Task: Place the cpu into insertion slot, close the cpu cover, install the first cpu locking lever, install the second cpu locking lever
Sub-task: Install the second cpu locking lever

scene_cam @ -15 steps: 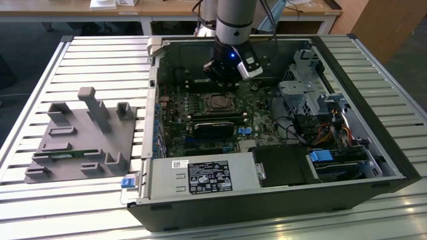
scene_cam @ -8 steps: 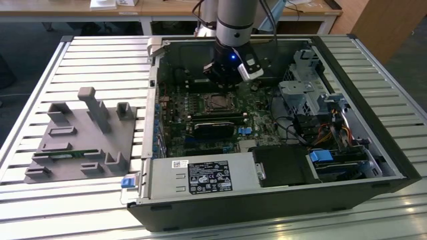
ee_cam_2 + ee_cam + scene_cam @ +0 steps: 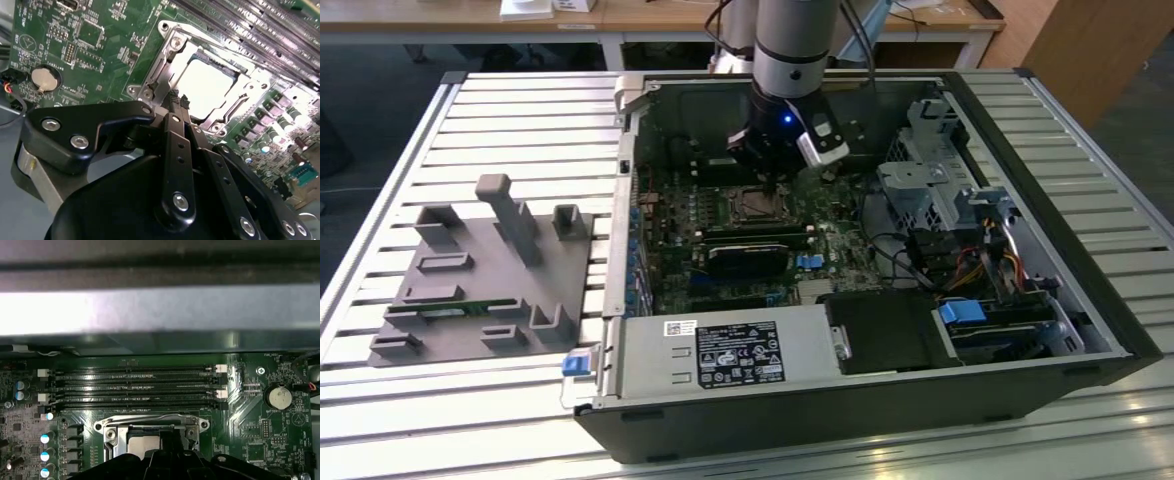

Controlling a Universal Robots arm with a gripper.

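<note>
Left to right in the exterior view: grey fixture block (image 3: pixel 487 285) near the counter's (image 3: pixel 400 130) left edge; open computer case (image 3: pixel 881 400). Gripper (image 3: pixel 178 100), jaws pressed together and empty, hovers at the cover (image 3: pixel 165 60) framing the seated cpu (image 3: pixel 207 87). Best pressed squarely; memory slots (image 3: pixel 135 385) lie near.

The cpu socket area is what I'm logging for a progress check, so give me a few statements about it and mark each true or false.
1. The cpu lies in the insertion slot. True.
2. The cpu cover is closed over it. True.
3. The gripper holds the cpu. False: its closed fingertips sit at the cover's edge, holding nothing visible.
4. The gripper is outside the computer case. False: it is inside, above the socket.
5. A coin cell battery sits on the motherboard. True.
</note>
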